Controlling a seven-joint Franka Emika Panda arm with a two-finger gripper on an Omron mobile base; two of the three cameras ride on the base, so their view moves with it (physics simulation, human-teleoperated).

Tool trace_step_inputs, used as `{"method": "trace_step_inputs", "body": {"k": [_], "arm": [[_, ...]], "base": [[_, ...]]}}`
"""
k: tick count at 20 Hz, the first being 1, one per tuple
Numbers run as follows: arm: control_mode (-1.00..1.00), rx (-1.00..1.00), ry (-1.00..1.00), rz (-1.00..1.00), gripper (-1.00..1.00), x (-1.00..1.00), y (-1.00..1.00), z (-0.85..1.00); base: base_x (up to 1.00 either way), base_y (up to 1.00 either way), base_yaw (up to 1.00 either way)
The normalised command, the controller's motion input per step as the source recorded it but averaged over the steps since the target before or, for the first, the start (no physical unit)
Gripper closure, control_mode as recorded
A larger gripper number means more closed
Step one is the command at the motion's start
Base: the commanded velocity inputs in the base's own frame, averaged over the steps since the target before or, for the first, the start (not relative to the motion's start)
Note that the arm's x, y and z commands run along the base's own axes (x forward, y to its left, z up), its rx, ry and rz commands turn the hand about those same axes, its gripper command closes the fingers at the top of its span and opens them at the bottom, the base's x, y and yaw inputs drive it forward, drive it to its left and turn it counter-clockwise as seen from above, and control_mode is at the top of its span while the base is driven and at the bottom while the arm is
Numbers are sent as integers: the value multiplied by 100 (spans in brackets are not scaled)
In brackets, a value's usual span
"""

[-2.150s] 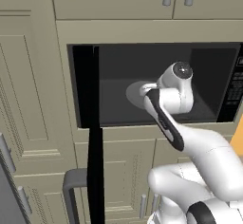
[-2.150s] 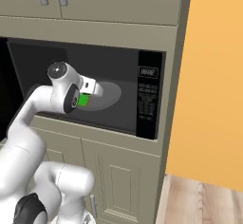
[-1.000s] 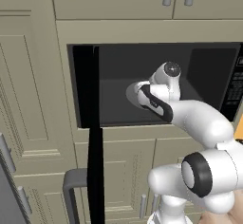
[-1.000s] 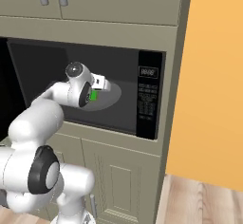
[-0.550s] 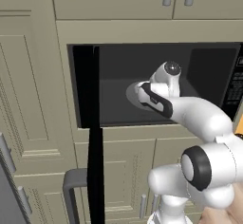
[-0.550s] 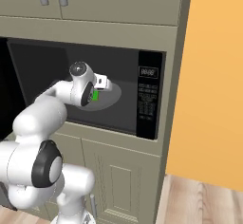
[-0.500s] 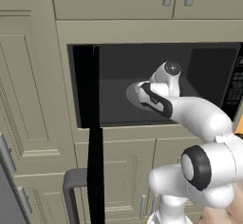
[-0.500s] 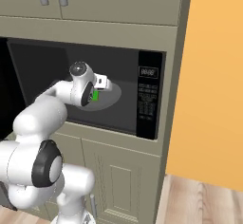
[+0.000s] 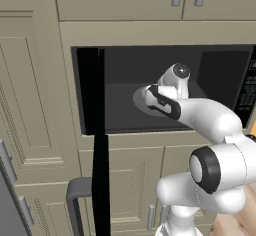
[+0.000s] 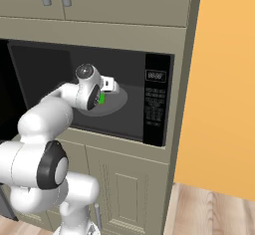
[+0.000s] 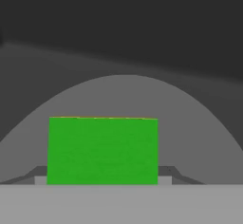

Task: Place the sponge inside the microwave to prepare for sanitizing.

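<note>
green sponge [image 11: 103, 150] in claw [image 10: 101, 98], over microwave [image 10: 158, 99] turntable [image 11: 199, 137]

I see the microwave [image 9: 120, 60] cavity open at the front, its door [image 9: 95, 130] swung out on the left. Inside, the sponge [image 11: 102, 150] blocks the space straight ahead over the turntable [image 11: 190, 123]; room remains above it.

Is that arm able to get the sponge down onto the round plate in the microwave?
Probably yes: the door hangs open, the end effector with the sponge is already inside, over the turntable, nothing between.
</note>
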Motion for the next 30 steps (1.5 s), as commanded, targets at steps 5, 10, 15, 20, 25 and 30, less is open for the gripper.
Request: {"method": "trace_step_inputs", "body": {"k": [5,10,15,20,25,30], "arm": [[-100,0,-3,1,-100,2,-4,-40],[-100,0,-9,1,-100,0,-6,-18],[-100,0,-2,0,-100,-9,-4,-1],[-100,0,-1,0,-100,-15,0,-1],[-100,0,-4,-1,-100,-37,0,5],[-100,0,-5,-2,-100,-51,0,2]], "base": [[0,0,0],[0,0,0],[0,0,0],[0,0,0],[0,0,0],[0,0,0]]}}
